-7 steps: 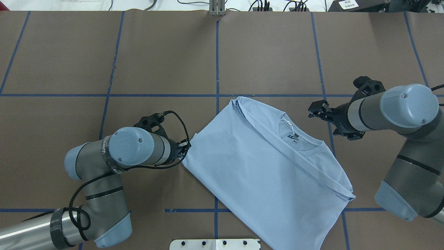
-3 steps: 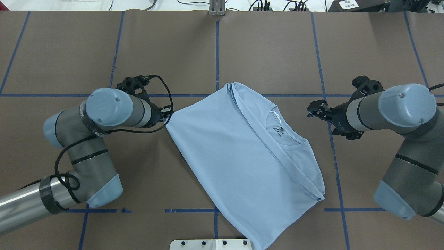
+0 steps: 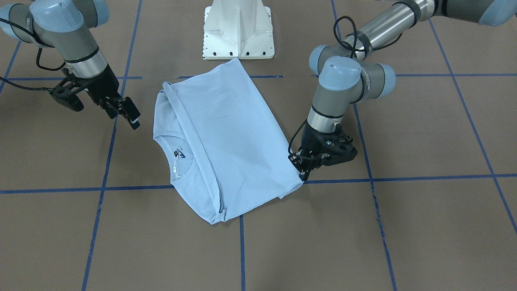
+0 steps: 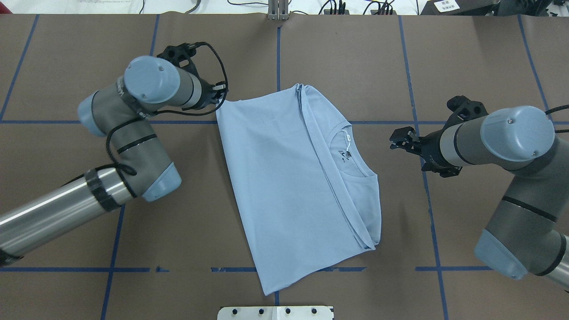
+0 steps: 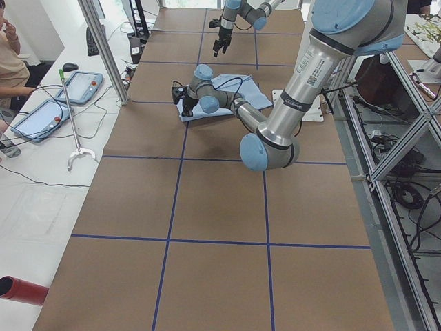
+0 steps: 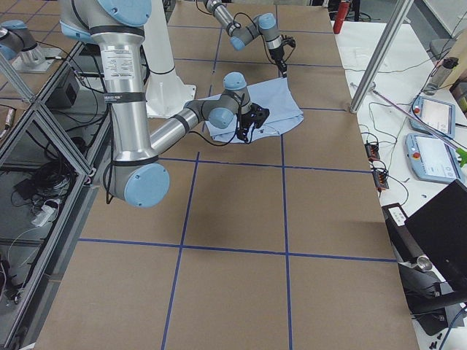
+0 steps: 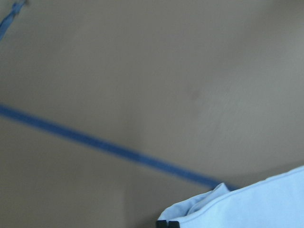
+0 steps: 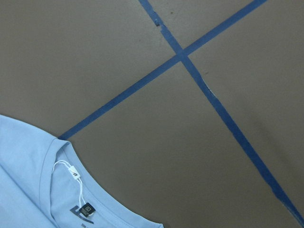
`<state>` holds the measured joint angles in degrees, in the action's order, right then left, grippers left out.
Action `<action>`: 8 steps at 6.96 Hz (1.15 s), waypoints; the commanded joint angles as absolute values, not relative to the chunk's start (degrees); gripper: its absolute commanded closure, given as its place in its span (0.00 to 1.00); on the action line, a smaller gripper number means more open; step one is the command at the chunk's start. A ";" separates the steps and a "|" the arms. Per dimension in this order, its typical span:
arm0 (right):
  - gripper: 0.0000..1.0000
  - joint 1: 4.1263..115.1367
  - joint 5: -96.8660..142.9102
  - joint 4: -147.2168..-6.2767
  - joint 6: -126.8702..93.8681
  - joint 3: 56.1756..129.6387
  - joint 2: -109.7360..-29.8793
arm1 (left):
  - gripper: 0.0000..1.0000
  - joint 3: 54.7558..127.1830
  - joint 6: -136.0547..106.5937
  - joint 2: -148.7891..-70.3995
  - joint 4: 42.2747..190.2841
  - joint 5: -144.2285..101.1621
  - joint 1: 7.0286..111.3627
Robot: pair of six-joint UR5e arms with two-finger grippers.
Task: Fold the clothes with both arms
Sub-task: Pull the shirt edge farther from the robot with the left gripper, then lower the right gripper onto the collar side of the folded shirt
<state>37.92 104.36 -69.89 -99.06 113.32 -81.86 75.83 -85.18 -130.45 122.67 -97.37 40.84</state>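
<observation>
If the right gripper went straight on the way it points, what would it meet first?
The bare table beside the T-shirt's collar.

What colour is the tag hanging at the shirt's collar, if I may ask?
White. The tag on the shirt shows best in the right wrist view.

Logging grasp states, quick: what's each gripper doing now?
Left gripper: closed on the T-shirt corner.
Right gripper: open, holding nothing.
</observation>
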 commanded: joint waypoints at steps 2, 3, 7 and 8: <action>0.00 37.09 103.28 -69.87 -99.75 111.27 -77.09 | 1.00 50.67 -78.51 -142.02 138.31 -97.38 47.36; 0.00 36.92 103.45 -69.87 -99.84 111.01 -76.38 | 1.00 50.45 -78.49 -141.94 138.95 -97.30 47.37; 0.00 26.84 97.84 -70.66 -99.58 110.74 -71.03 | 0.62 68.87 -81.54 -131.43 138.25 -98.09 46.15; 0.01 25.33 98.08 -71.36 -98.10 109.35 -67.80 | 0.62 69.17 -81.82 -130.87 138.25 -98.09 45.27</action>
